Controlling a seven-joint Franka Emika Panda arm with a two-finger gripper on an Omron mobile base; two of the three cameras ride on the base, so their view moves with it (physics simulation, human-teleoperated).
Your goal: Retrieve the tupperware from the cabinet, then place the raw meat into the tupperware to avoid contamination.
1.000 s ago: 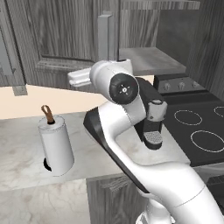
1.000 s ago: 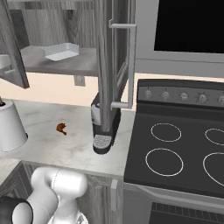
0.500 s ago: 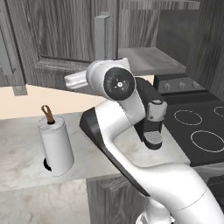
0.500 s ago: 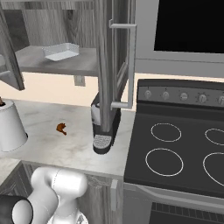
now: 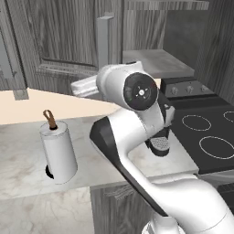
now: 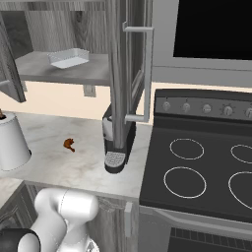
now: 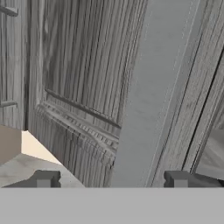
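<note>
Shallow translucent whitish plastic tupperware [image 6: 69,57] on grey wood-grain cabinet [image 6: 114,74] inner shelf, tiny brown-orange drumstick-shaped raw meat [image 6: 69,144] on bench at 7 o'clock below it, jaws spread wide, gripping nothing, no legible writing.

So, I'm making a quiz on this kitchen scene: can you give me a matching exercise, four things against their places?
Things:
1. tupperware
2. raw meat
3. paper-towel roll
4. coffee machine

Places:
A. bare counter, between roll and machine
B. counter's far left
C. cabinet shelf
D. counter, beside the stove

Pairs: 1-C, 2-A, 3-B, 4-D
</note>
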